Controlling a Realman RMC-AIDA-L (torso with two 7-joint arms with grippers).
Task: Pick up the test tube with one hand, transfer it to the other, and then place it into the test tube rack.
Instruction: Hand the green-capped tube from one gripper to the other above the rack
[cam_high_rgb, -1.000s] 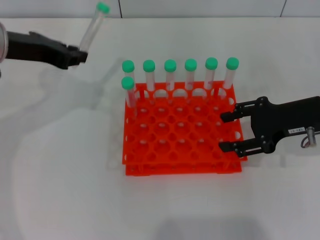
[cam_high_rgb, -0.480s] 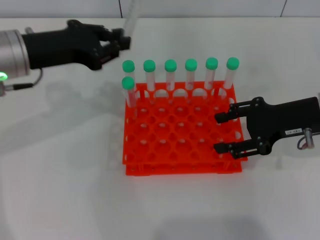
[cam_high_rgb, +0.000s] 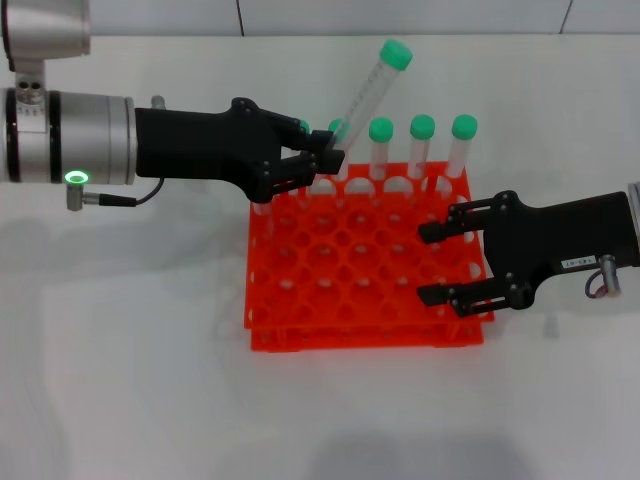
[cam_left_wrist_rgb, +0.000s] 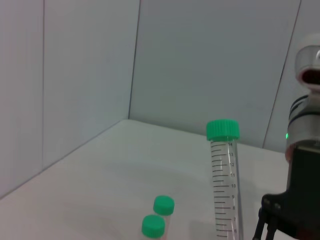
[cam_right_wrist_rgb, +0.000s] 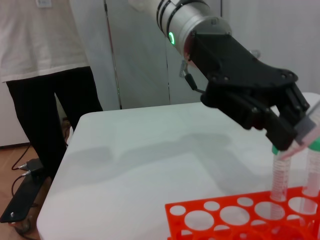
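We have the test tube (cam_high_rgb: 368, 88) clamped in our left gripper (cam_high_rgb: 325, 158) fingers, tilted above the test tube rack (cam_high_rgb: 363, 262), while our right gripper (cam_high_rgb: 431, 262) waits beyond with fingers apart; handover and placing remain.

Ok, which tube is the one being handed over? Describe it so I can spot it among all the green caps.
Start at the orange test tube rack mid-table. Over its back left corner the left gripper reaches in from the left. The test tube is the one clamped in its fingertips: it leans up and to the right, clear of the rack, while the other green-capped tubes stand upright in holes.
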